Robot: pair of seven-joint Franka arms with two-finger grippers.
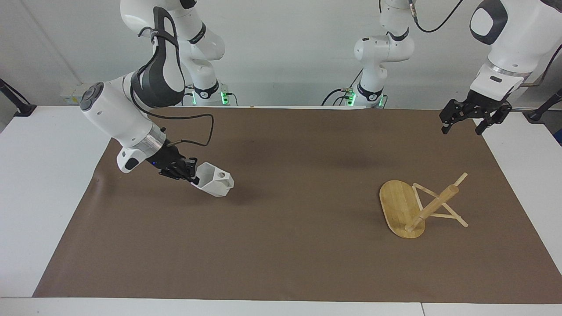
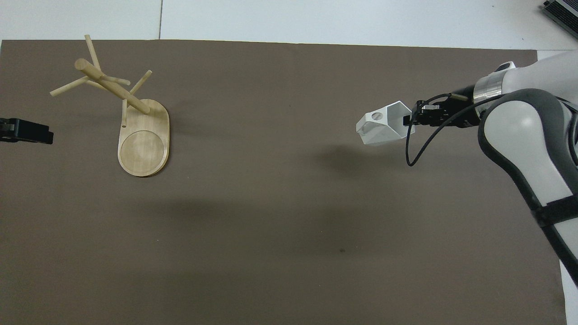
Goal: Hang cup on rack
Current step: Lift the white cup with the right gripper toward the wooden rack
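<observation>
1. Facing view: my right jaws (image 1: 189, 174) are clamped tight on the rim wall of the small matte white faceted cup (image 1: 214, 184), pinching it at about its nine o'clock edge. The cup hangs tilted in the air over the brown mat (image 1: 281, 263) at the right arm's end of the tabletop, with its shadow on the mat beneath. Its blocky handle with the round hole points toward three o'clock.
2. Facing view: my left jaws (image 1: 466, 122) hang spread wide with nothing between them, waiting over the mat's edge at the left arm's end, at about one o'clock from the rack.
3. Facing view: the light bamboo rack (image 1: 417, 206) stands on its oval base at the left arm's end, well apart from the cup. No cup hangs on its pegs.
4. Overhead view: the right jaws (image 2: 413, 118) grip the cup (image 2: 381, 127) at its three o'clock side, handle hole toward ten o'clock.
5. Overhead view: the rack (image 2: 135, 122) is at nine o'clock from the cup. Only the tip of the left jaws (image 2: 25, 131) shows, just beside the rack.
</observation>
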